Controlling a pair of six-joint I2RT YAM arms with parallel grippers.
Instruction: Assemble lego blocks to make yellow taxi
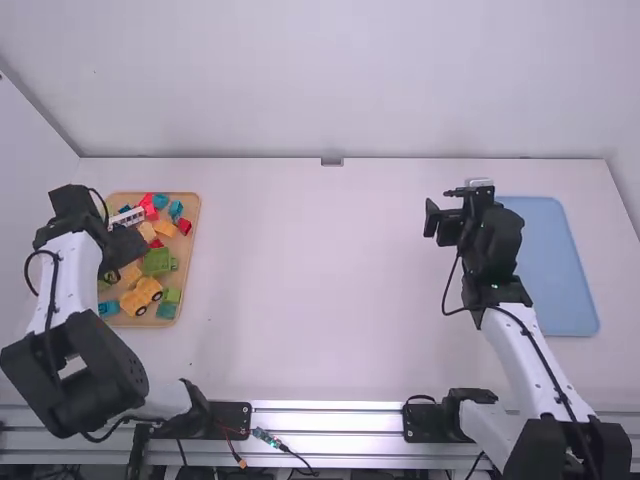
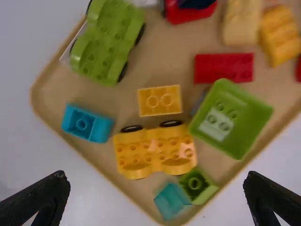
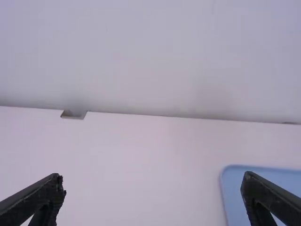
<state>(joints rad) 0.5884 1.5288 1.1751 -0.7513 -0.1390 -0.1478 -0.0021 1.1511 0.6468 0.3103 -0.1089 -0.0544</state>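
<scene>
My left gripper hangs over the left side of the wooden tray. In the left wrist view the same gripper is open above the parts, its fingers wide apart with nothing between them. Below it a yellow car base with black wheels lies beside a small yellow brick; a larger yellow piece and another yellow brick are farther off. My right gripper is held up over the table's right side; in the right wrist view this gripper stands open and holds nothing.
Green vehicle, red brick, green open block and blue bricks share the tray. A flat light-blue tray lies at the table's right, beside the right arm. A small metal bracket sits at the table's far edge.
</scene>
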